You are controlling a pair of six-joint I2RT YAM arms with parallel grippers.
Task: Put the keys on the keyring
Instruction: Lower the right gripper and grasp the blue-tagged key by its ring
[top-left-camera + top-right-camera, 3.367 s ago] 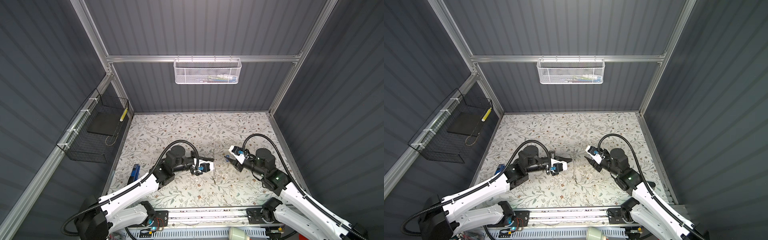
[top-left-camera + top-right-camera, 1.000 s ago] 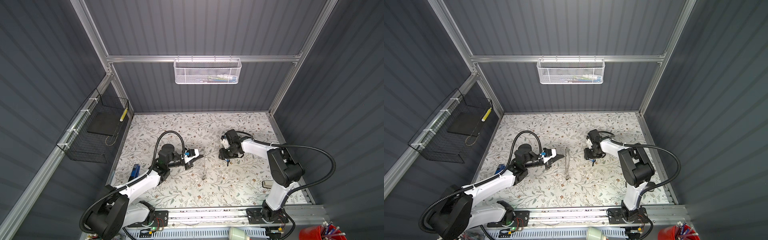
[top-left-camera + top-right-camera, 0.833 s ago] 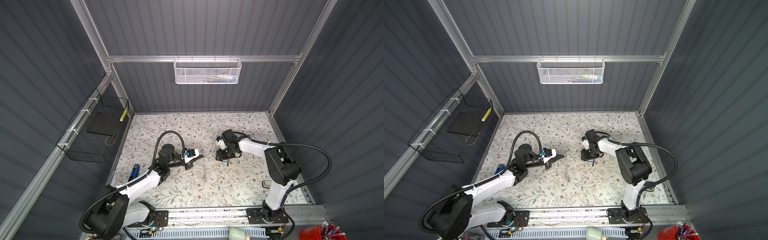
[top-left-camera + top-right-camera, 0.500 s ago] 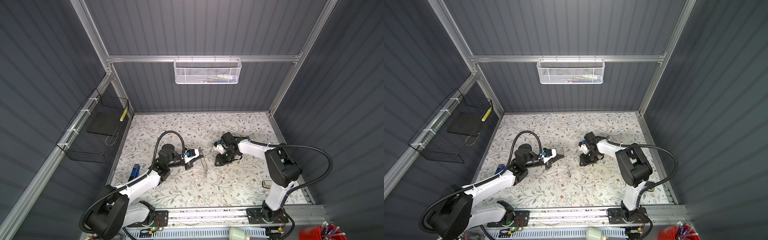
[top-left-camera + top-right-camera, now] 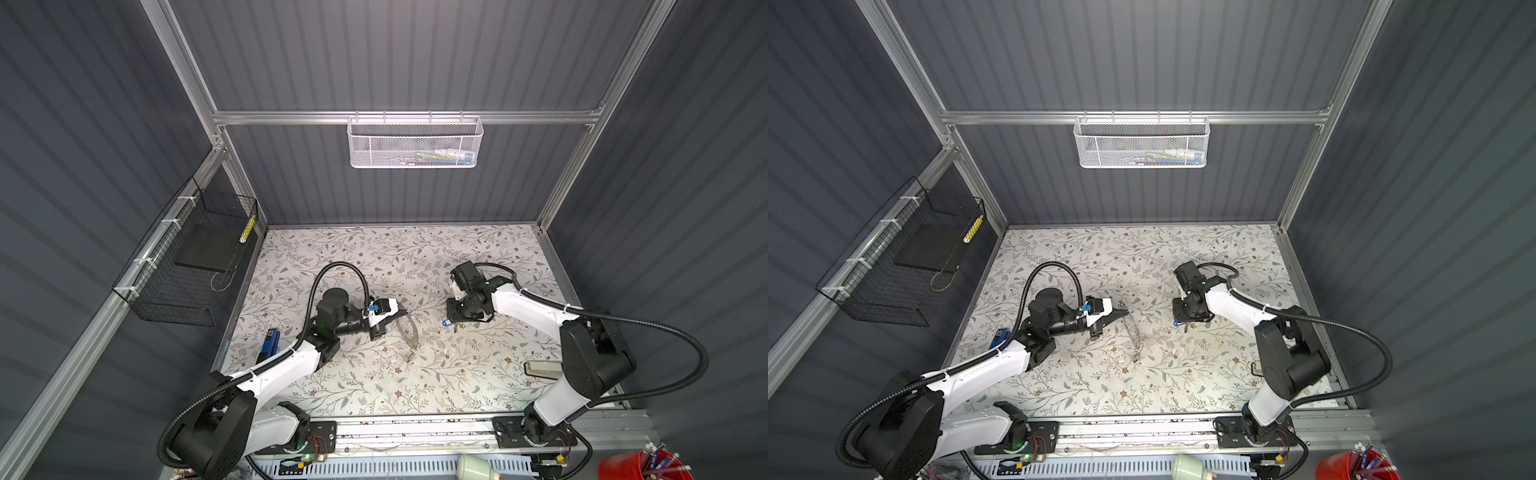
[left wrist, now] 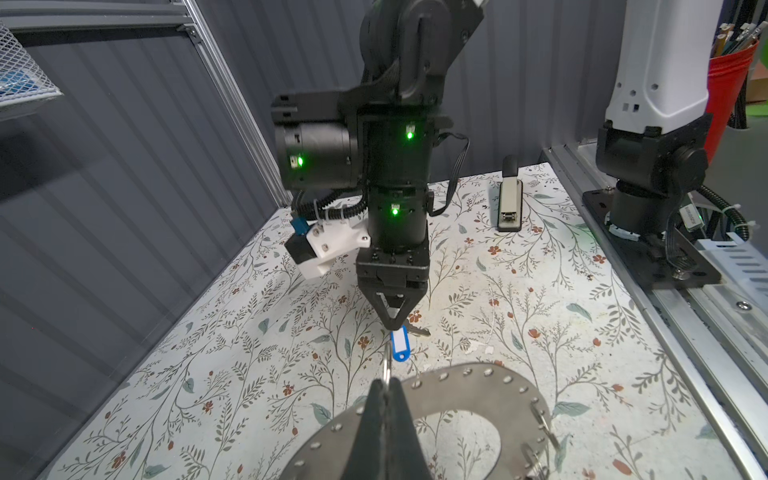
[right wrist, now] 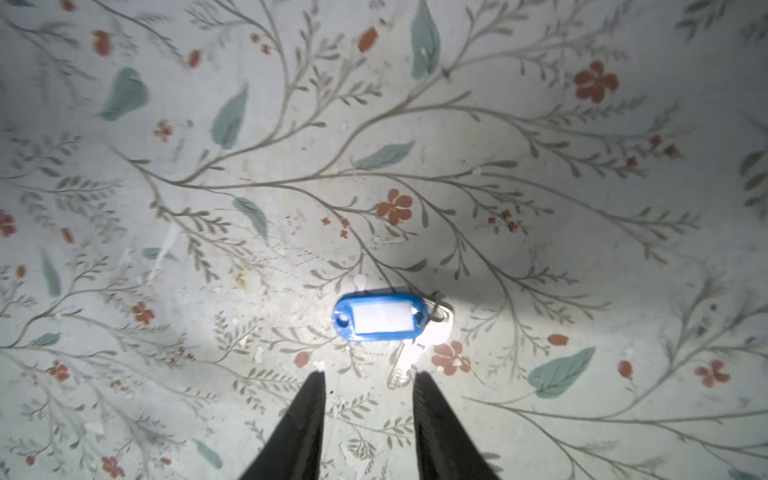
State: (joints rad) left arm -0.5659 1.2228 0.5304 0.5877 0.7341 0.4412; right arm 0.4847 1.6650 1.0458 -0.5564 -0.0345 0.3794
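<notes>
Your left gripper [image 6: 384,397] is pinched fully closed on the rim of the keyring [image 6: 461,390]. The keyring is a flat grey metal band dotted with small holes, and the gripper holds it tilted over the floral mat [image 6: 232,353]. You cannot tell whether the keyring's far edge touches the mat. In both top views the keyring [image 5: 409,332] shows edge-on as a thin curved sliver. Small wire loops [image 6: 540,415] hang from its band.

Your right gripper [image 7: 368,376] points straight down at the mat, just beyond the keyring on the right arm's side. Its jaws are partly apart and grip nothing. Between its two dark fingers [image 7: 305,424] lies the blade tip of the blue-tagged key [image 7: 380,318]. The key lies flat on the mat, near the keyring but apart from it. The tag's white label faces up.

Farther from the keyring on that same side, a stapler [image 5: 542,370] lies by the mat's edge. On the keyring's opposite side, past the left arm, sits a blue block [image 5: 270,338].
</notes>
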